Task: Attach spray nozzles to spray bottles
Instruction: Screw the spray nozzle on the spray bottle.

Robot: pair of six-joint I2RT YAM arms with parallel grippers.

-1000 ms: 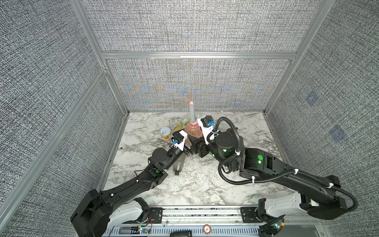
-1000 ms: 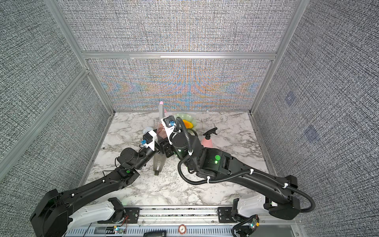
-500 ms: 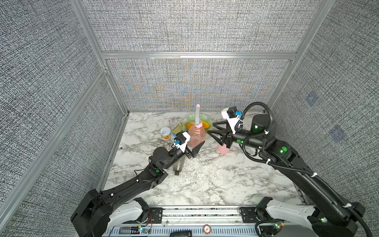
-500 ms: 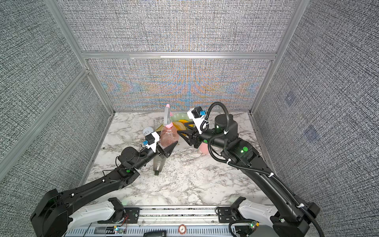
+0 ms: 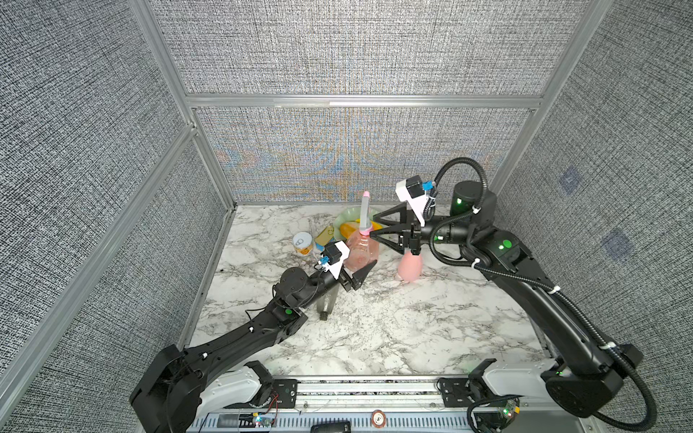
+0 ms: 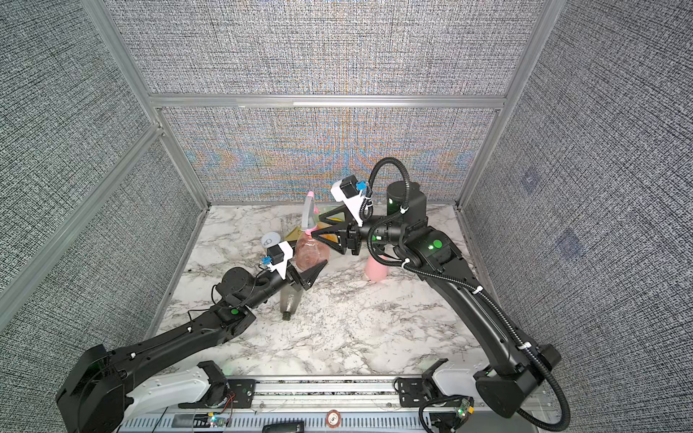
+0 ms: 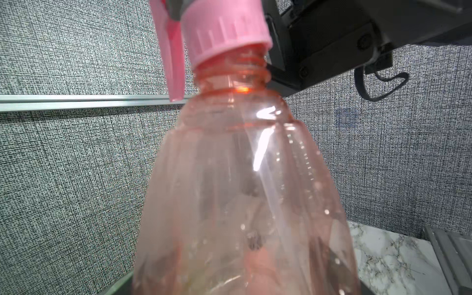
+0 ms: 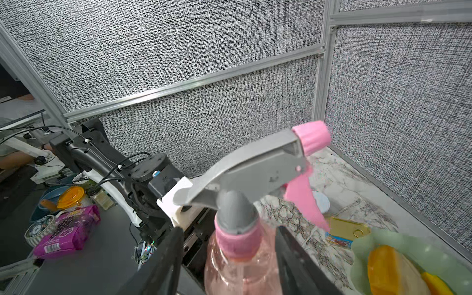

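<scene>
— Which way is the clear pink bottle (image 5: 362, 253) standing?
— Upright, neck up, mid-worktop (image 5: 375, 330) toward the far side. The left claw (image 5: 356, 268) grips its belly; that arm lies low, stretched in from the near left.
— And the grey-and-pink nozzle (image 5: 364, 212)?
— On the neck, spout aimed at the far wall (image 5: 356, 157) and tipped up a little, trigger (image 8: 304, 201) on the far side. Its pink collar (image 7: 224, 33) sits crooked, with threads (image 7: 237, 69) showing below.
— The right claw (image 5: 373, 225)?
— Level, pointing left off a high-arched arm, jaws apart either side of the collar, not clamping it.
</scene>
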